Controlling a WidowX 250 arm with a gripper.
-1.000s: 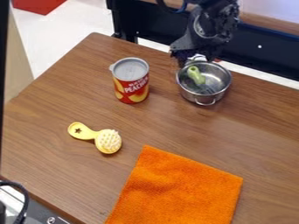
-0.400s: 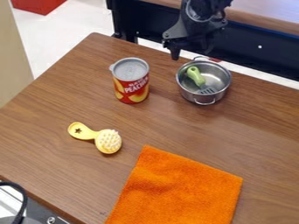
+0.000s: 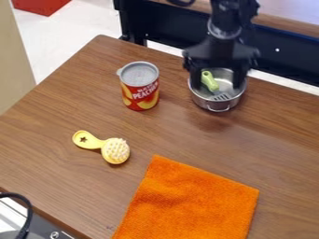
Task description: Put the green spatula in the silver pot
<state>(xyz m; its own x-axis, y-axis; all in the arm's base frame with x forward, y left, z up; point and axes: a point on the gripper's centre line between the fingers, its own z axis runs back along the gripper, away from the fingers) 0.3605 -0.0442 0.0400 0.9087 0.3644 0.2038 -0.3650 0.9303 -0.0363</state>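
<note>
Hand (image 3: pixel 217 87) moved over silver pot (image 3: pixel 201 100), lowered with fingers spread, green spatula (image 3: pixel 210 81) in pot between them

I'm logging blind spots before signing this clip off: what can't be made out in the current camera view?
All in the camera view:
- Silver pot: part of its far rim, hidden by the gripper.
- Gripper contact with the pot or green spatula: unclear from this slant.
- Orange cloth: near end, cut off by the bottom edge.
- Can: back, turned away.
</note>
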